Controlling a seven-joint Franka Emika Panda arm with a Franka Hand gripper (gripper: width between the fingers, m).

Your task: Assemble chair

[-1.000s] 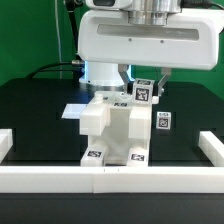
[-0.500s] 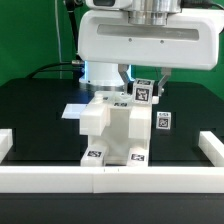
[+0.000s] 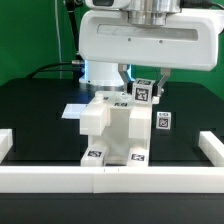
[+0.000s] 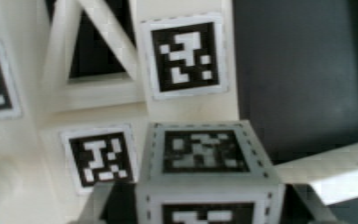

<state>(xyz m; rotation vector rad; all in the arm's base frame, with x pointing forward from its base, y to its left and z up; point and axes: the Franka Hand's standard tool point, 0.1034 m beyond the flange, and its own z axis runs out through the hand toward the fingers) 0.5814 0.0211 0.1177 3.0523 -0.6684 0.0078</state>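
Chair is sitting half-built mid-table against the front rail. Gripper is holding its tagged leg, jaws clamping it. Risk: leg going in skewed and jamming, or shoving the body into the tagged block on the exterior view's right.

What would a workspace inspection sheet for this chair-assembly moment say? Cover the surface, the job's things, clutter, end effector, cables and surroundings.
Surface: black table top, edged by white rails at the front and sides.
Job's things: white chair parts stand joined mid-table and carry square tags; a tagged part sits at the top.
Clutter: loose tagged block on the exterior view's right, flat white piece on its left.
Grippers: end effector is low over the assembly, with a finger on either side of the tagged part; it is closed on that part.
Cables: dark cable behind the arm, on the exterior view's left.
Surroundings: green backdrop.
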